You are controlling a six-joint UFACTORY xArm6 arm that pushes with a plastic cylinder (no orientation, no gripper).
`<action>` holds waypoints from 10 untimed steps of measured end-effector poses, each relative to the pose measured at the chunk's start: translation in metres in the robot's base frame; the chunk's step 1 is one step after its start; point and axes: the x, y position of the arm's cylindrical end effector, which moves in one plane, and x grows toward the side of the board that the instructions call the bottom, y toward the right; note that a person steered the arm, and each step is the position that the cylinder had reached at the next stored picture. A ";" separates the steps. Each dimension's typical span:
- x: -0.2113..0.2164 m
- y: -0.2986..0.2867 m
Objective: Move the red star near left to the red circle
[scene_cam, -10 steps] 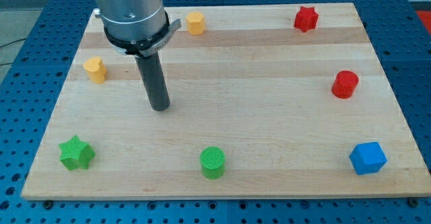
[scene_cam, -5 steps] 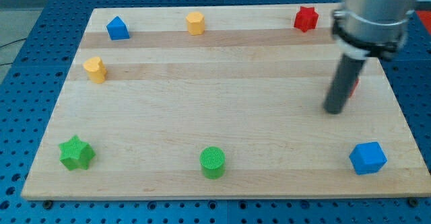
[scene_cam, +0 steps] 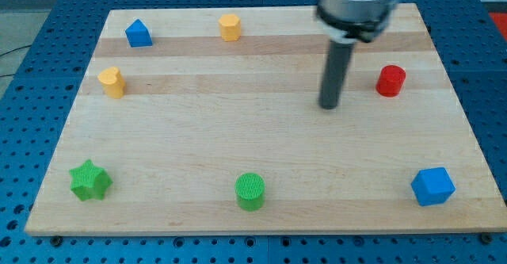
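Standing on the wooden counter (scene_cam: 238, 129), my tip (scene_cam: 329, 106) is a bare rod end that grasps nothing and touches no block. It sits to the view's left of the red circle (scene_cam: 390, 81), apart from it and slightly lower. I cannot see the red star; the arm's grey body (scene_cam: 354, 6) covers the counter's top edge above the circle.

My tip (scene_cam: 329, 105) rests on the board (scene_cam: 238, 137), left of the red circle (scene_cam: 390, 81)
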 end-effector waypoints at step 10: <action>-0.215 0.139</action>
